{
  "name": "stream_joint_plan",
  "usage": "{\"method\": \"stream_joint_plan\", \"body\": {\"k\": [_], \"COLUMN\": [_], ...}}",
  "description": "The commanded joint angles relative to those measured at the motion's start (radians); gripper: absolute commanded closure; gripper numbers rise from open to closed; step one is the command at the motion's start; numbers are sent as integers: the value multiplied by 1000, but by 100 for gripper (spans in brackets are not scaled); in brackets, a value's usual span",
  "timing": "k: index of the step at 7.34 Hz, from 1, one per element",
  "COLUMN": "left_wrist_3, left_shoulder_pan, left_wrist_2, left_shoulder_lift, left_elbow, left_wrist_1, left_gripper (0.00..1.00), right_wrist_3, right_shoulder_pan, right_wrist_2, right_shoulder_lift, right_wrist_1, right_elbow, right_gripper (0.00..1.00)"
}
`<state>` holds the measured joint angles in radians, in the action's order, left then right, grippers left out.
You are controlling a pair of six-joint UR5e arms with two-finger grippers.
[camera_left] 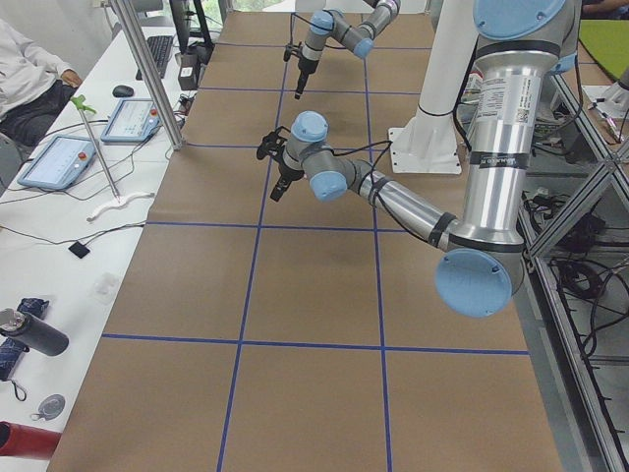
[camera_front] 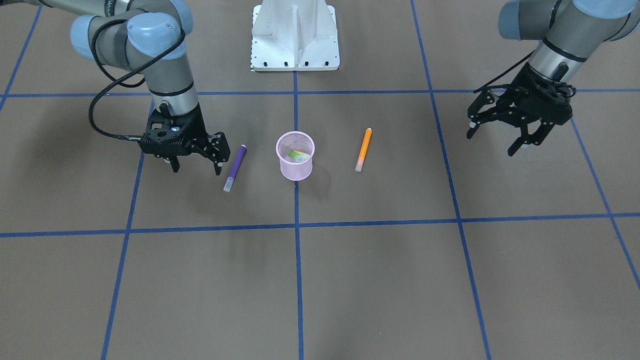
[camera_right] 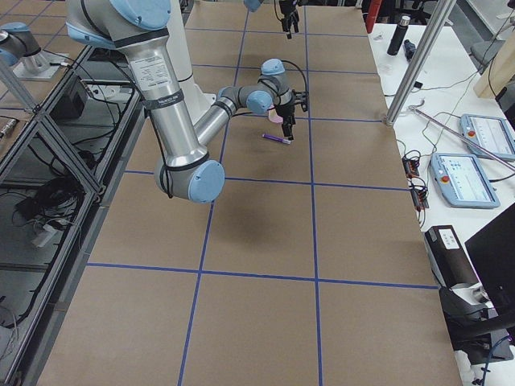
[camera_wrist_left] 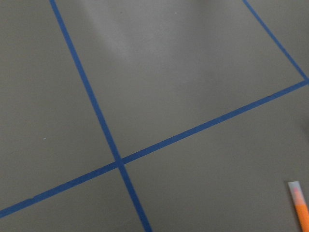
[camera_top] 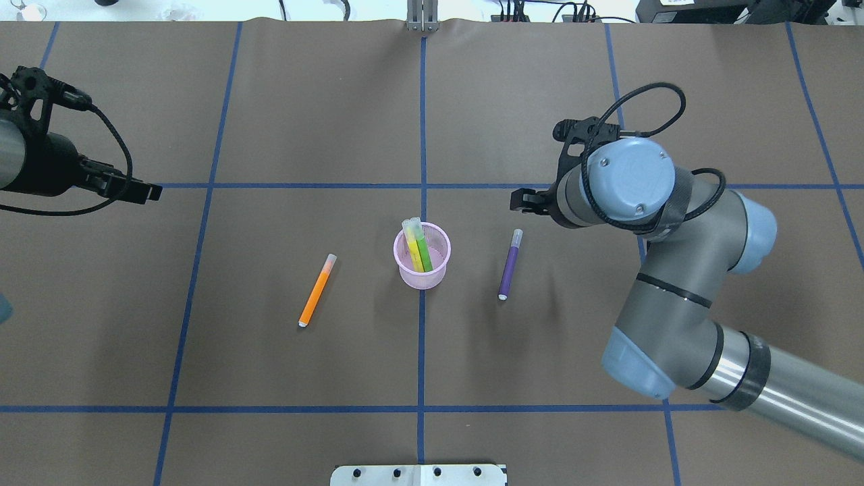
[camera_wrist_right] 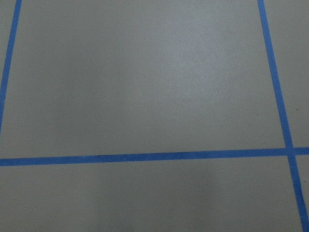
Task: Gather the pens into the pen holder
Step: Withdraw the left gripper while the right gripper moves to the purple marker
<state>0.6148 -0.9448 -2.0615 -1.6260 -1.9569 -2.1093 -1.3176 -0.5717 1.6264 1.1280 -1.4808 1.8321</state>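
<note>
The pink mesh pen holder (camera_front: 296, 170) stands upright at the table's middle and also shows in the overhead view (camera_top: 432, 277). A yellow pen (camera_top: 411, 246) and a green pen (camera_top: 423, 248) stand in it. A purple pen (camera_front: 235, 168) (camera_top: 509, 264) lies flat on the robot's right of the cup. An orange pen (camera_front: 363, 149) (camera_top: 316, 291) lies flat on its left, and its cap end shows in the left wrist view (camera_wrist_left: 299, 203). My right gripper (camera_front: 196, 167) is open and empty, raised near the purple pen. My left gripper (camera_front: 492, 142) is open and empty, raised far from the orange pen.
The white metal robot base (camera_front: 295, 40) stands at the robot's edge of the table. Blue tape lines (camera_front: 298, 225) divide the brown table surface into squares. Side benches with tablets (camera_left: 64, 157) and an operator lie beyond the table's far edge.
</note>
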Motion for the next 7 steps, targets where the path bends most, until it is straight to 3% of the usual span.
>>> {"method": "stream_joint_plan", "body": {"k": [1, 2, 4, 6, 7], "left_wrist_3": [-21, -21, -20, -7, -6], "left_shoulder_pan": [-9, -9, -9, -9, -9], "left_wrist_2": [-2, -2, -2, -2, -2], "left_shoulder_lift": [28, 28, 28, 28, 28], "left_elbow": [4, 6, 32, 35, 35], "left_wrist_1": [0, 2, -3, -8, -8], "left_gripper": [0, 0, 0, 0, 0], "right_wrist_3": [-179, -222, -233, -244, -241], "right_shoulder_pan": [87, 107, 156, 182, 190], "right_wrist_2": [-117, -166, -216, -226, -221], "right_shoulder_lift": [-49, -95, -100, -97, -96], "right_wrist_1": [-31, -48, -71, -130, -145], "right_elbow": [-55, -107, -117, -106, -105], "right_gripper": [3, 4, 8, 28, 31]}}
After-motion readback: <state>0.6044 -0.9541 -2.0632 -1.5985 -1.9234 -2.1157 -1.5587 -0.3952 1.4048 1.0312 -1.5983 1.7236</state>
